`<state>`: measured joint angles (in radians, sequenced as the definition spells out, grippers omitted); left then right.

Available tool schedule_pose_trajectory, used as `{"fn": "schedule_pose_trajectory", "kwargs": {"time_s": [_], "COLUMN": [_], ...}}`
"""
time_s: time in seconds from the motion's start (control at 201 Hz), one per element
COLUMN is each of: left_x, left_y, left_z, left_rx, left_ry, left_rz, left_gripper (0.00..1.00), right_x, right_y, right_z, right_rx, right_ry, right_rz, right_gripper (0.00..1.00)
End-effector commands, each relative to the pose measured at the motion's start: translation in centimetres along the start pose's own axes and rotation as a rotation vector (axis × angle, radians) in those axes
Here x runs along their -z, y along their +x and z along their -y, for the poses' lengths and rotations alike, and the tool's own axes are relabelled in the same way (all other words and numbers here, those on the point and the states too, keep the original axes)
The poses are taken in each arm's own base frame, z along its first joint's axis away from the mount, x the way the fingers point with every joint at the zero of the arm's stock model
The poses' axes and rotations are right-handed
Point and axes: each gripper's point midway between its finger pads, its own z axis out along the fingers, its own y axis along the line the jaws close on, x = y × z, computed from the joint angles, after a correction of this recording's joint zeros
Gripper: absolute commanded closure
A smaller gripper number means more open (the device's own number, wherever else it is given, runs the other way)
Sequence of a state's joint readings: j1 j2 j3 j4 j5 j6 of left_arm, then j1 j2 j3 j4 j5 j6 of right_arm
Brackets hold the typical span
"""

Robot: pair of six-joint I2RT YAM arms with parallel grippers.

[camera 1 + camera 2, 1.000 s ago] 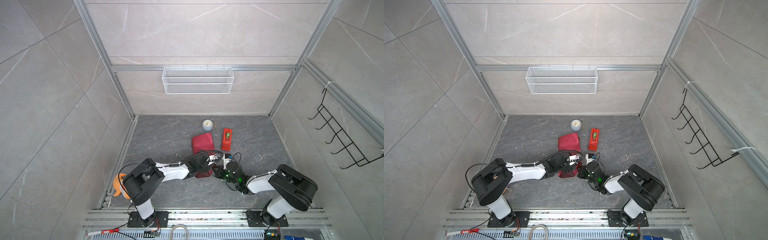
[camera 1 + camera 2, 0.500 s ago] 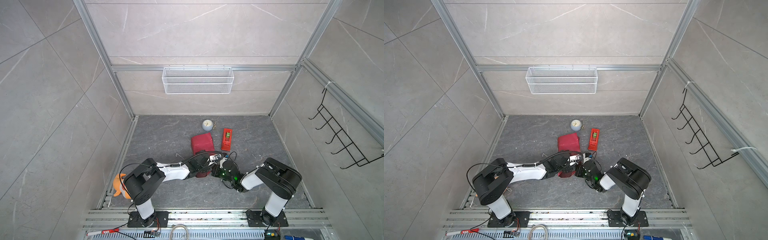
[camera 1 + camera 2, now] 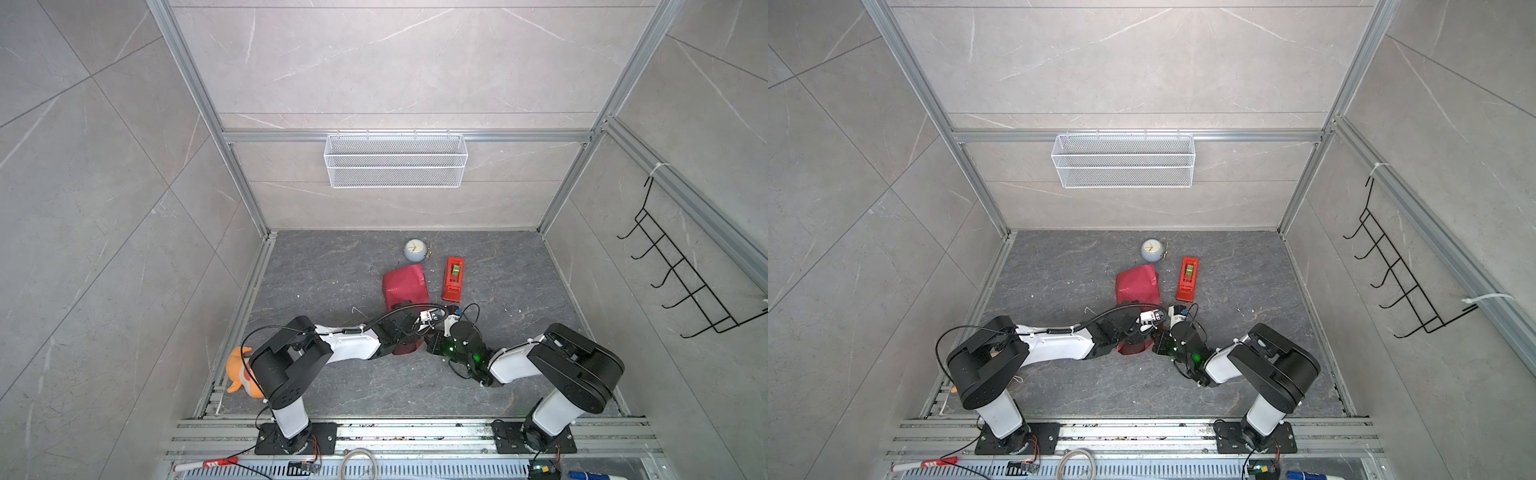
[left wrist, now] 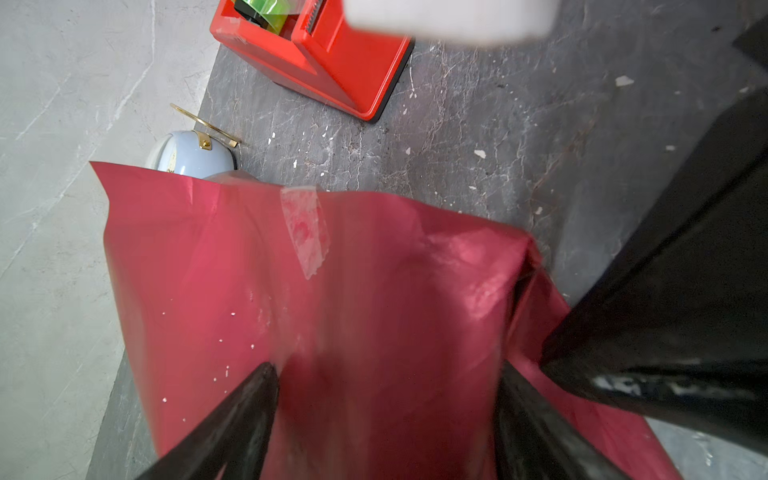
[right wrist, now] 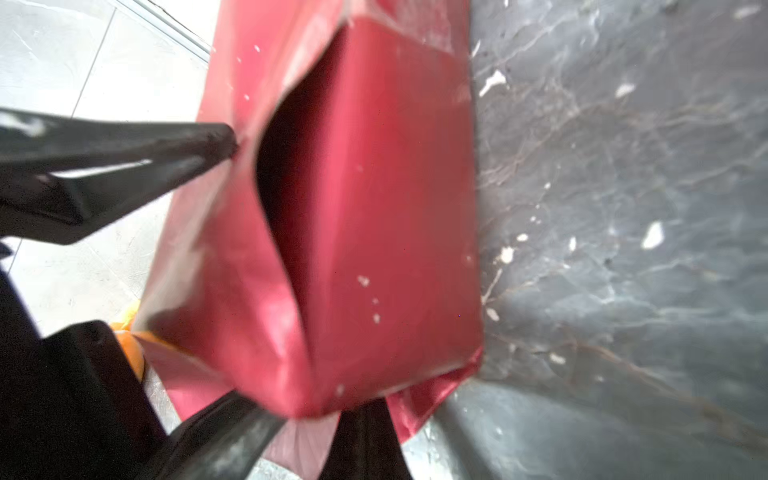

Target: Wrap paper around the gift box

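Right arm's elbow swung in, then back out; paper (image 3: 405, 286) hadn't shifted, so I logged no fold gained. Box hidden inside it, mid-tabletop (image 3: 332, 266), beside dispenser (image 3: 453, 278). Left end effector (image 4: 384, 370) apart, astride the paper. Right end effector (image 5: 309, 411) closed at the paper's gaping end, tips hidden
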<state>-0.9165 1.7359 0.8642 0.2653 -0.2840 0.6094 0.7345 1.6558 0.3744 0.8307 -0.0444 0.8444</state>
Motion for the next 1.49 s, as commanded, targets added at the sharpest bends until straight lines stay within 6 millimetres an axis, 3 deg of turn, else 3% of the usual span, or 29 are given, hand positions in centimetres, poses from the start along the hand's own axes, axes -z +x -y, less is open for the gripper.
{"fn": "schedule_pose_trajectory", "kwargs": {"time_s": [0.0,0.204,0.378,0.901,1.01,1.22,1.339,1.488], "left_x": [-0.7,-0.6,-0.5,-0.6,-0.6,-0.5,-0.3,-0.3], "left_y": [3.7,3.4,3.4,3.5,3.4,3.1,2.7,2.3], "left_z": [1.9,1.8,1.7,1.7,1.7,1.5,1.4,1.5], "left_rx": [-0.033,-0.028,-0.029,-0.028,-0.026,-0.013,0.003,0.006], "left_ry": [0.056,0.053,0.049,0.041,0.042,0.044,0.05,0.052], "left_rz": [-0.117,-0.109,-0.106,-0.107,-0.104,-0.099,-0.087,-0.082], "left_gripper": [0.21,0.21,0.21,0.21,0.21,0.21,0.2,0.18], "right_x": [-0.1,-0.7,-0.6,0.6,0.7,2.0,4.1,6.8], "right_y": [0.5,2.4,4.3,7.3,6.9,4.0,2.0,-1.1], "right_z": [1.3,2.4,2.0,1.3,0.6,-1.5,-0.4,2.3], "right_rx": [0.024,0.007,0.01,0.02,0.021,0.055,0.056,0.024], "right_ry": [0.057,0.066,0.062,0.083,0.059,0.034,0.063,0.12], "right_rz": [-0.023,-0.082,-0.128,-0.152,-0.135,-0.077,-0.036,0.027], "right_gripper": [0.97,0.98,0.99,1.0,1.0,1.0,0.99,0.96]}}
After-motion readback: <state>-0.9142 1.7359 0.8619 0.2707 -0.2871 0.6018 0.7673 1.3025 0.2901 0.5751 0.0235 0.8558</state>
